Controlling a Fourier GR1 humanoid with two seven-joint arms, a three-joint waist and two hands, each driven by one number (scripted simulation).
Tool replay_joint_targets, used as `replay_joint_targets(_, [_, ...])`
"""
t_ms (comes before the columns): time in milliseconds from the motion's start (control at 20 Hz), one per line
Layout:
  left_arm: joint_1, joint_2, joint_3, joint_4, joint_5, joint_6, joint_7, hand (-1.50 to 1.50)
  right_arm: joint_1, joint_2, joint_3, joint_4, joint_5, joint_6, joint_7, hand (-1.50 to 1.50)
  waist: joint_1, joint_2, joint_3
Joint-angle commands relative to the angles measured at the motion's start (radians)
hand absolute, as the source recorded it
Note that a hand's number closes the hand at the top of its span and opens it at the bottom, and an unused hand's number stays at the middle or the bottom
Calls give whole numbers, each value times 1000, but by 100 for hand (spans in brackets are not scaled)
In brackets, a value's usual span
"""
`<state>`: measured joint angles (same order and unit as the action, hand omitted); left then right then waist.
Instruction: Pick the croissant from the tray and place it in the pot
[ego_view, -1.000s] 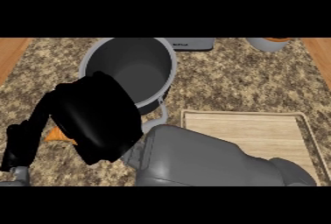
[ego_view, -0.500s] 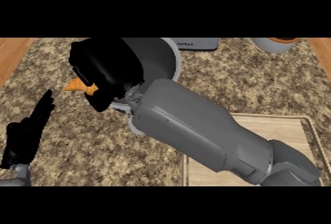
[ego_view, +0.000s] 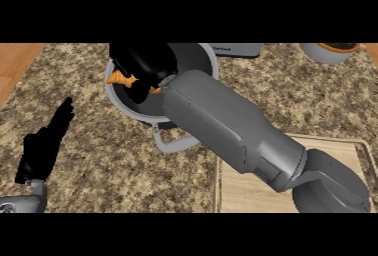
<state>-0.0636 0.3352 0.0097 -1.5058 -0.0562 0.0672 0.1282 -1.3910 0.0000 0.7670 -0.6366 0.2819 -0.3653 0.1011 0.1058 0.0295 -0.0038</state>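
Right hand (ego_view: 144, 62) was over the pot (ego_view: 193, 56), fingers curled round the croissant (ego_view: 118, 79). Only orange bits of the pastry showed, poking out at the hand's left side, above the pot's left rim and partly within its mouth. Right forearm crossed the frame from the tray (ego_view: 347, 150) (wooden, bare where visible) up to the pot. Left hand (ego_view: 44, 145) rested at the lower left, fingers straight and holding nothing.

Risk, as I judged it: the croissant sat close to the rim, not the centre, so letting go there might land it on the edge and tip it onto the counter (ego_view: 88, 180). The hand also hung over the pot's mouth; pulling back carelessly could knock the wall or the handle (ego_view: 173, 145).
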Motion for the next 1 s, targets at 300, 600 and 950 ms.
replay_joint_targets(300, [-42, -25, -28, 22, -19, -3, -17, 0, 33, 0, -52, 136, -201, 47, -132, -150, 47, 20, 0])
replay_joint_targets(600, [-59, -2, -15, 27, -11, -27, 2, 0, 34, 0, -52, 148, -277, 40, -208, -150, 58, 18, 0])
replay_joint_targets(950, [-43, -25, -27, 18, -14, -17, -1, 0, 50, 0, -254, 42, -522, -32, -355, -150, 49, 9, 3])
